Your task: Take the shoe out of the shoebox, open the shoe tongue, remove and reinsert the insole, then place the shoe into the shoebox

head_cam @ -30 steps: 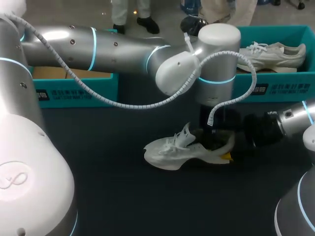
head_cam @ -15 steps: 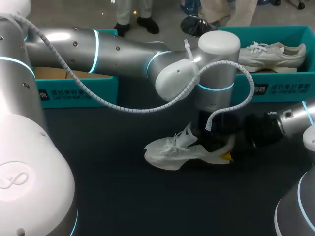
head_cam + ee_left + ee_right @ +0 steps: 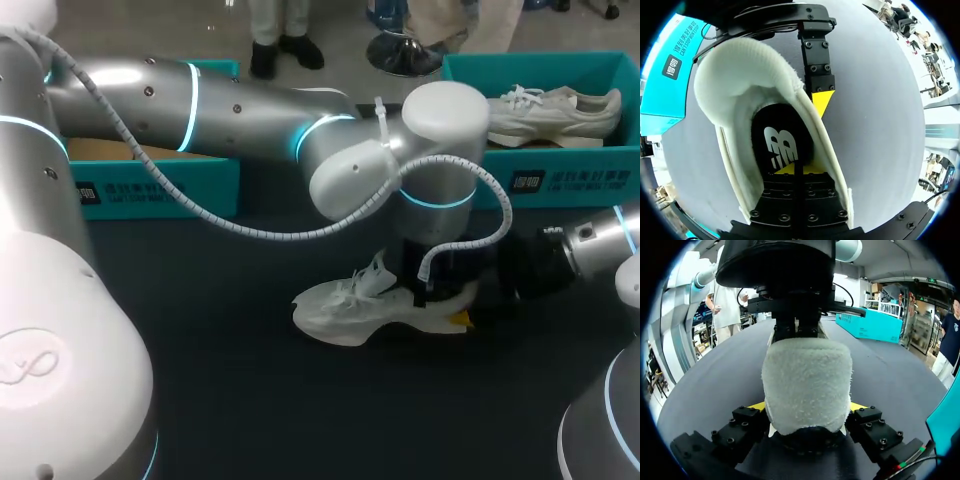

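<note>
White shoe (image 3: pixel 340 310) upright, toe leftward, black insole (image 3: pixel 782 145) inside, teal shoebox (image 3: pixel 560 180) behind it

The dark table (image 3: pixel 250 420) carries a teal box (image 3: pixel 160 185) along its far left edge, brown cardboard (image 3: pixel 95 148) lying inside it. At the table's far right lies a spare white sneaker (image 3: pixel 555 110).

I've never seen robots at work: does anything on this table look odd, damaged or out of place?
Nothing looks damaged or spilled. One white shoe lies on the table outside the teal shoebox, its heel clamped in the right gripper, while the left gripper is down inside it, at the black insole.
</note>
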Robot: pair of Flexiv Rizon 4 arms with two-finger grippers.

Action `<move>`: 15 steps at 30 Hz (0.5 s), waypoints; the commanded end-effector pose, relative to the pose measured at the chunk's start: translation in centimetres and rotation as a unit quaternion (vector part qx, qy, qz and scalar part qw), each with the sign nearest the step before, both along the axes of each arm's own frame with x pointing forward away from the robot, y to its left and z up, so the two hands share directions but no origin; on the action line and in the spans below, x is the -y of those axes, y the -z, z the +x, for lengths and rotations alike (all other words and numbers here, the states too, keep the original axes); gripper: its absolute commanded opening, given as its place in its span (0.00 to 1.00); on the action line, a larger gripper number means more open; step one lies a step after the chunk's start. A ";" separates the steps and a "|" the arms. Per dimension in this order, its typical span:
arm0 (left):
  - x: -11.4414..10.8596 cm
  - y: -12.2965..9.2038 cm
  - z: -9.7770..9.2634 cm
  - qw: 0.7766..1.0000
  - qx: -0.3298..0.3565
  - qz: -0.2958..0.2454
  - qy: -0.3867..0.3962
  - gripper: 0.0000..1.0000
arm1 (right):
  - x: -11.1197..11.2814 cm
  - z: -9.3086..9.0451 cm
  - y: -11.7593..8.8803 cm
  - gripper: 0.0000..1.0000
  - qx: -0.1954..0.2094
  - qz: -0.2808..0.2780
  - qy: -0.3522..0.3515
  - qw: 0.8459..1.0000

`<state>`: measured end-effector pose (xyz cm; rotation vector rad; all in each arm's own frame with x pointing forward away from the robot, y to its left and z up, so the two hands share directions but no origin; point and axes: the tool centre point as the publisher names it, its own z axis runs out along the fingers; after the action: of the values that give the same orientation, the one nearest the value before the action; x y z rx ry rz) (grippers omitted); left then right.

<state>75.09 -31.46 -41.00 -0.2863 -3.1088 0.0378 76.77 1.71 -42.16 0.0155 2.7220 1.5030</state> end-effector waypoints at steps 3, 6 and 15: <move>-0.5 1.3 0.1 1.000 0.004 -0.010 -0.005 0.00 | -0.2 0.0 0.1 0.00 0.000 -0.002 0.000 1.000; -0.6 0.3 0.4 1.000 -0.004 -0.023 -0.010 0.00 | -0.2 0.0 0.1 0.00 0.000 -0.002 0.000 1.000; -1.4 -1.7 1.0 0.998 -0.038 -0.045 -0.023 0.00 | -0.2 0.0 0.1 0.00 0.000 -0.002 0.000 1.000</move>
<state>75.52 -31.09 -39.83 -0.2056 -3.0612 0.1523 76.81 1.74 -42.06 0.0157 2.7216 1.5042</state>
